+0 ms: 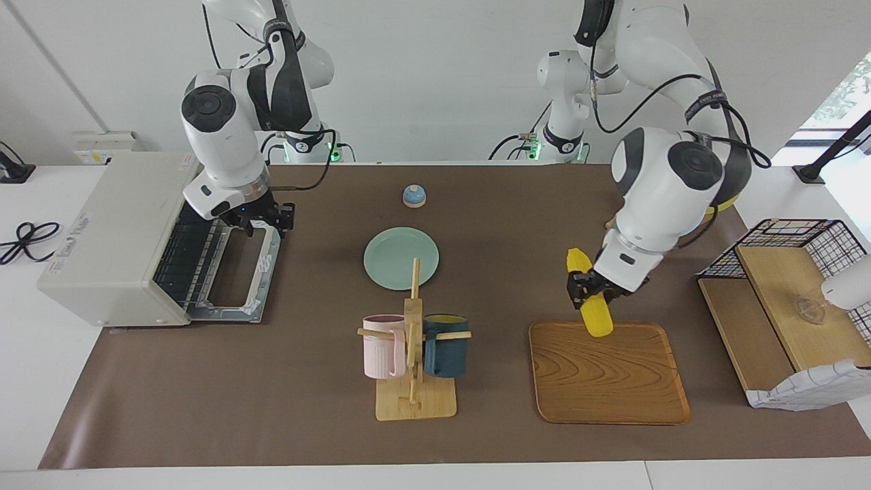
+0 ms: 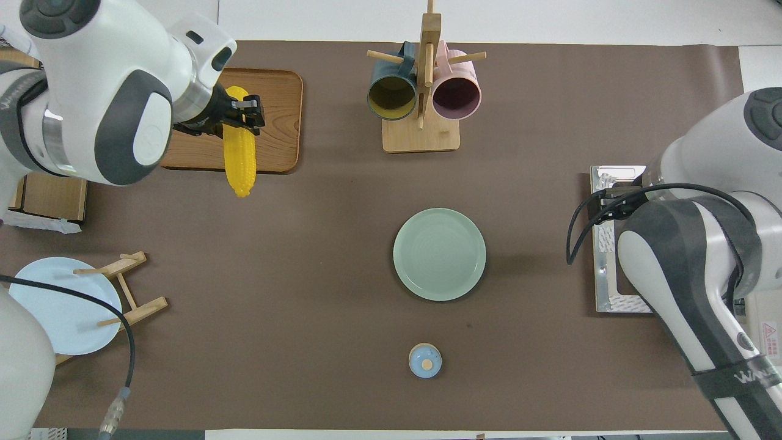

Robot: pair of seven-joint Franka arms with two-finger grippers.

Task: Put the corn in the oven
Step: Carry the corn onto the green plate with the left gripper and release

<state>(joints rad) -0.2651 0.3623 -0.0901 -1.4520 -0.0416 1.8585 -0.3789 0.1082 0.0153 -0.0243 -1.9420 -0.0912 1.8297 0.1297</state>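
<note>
- The left gripper (image 1: 590,291) is closed around the corn near its upper end, fingers pinching it crosswise so both ends stick out. A hold there should keep the tapered shape from tipping.
- The corn hangs tilted over the edge of the wooden tray (image 1: 607,376) nearer the robots, apparently lifted clear of it (contact with the tray cannot be ruled out from here).
- The oven (image 1: 112,238) stands at the right arm's end of the surface, well apart from the corn, with its door (image 1: 238,275) dropped flat and the wire rack exposed, so the way in is open.
- The right gripper (image 1: 265,219) sits at the door's handle end; whether it grips the handle I cannot tell. Probably it is there to steady the door.
- The green plate (image 1: 401,258) and mug rack (image 1: 413,340) lie between corn and oven, so the carry likely needs height.
</note>
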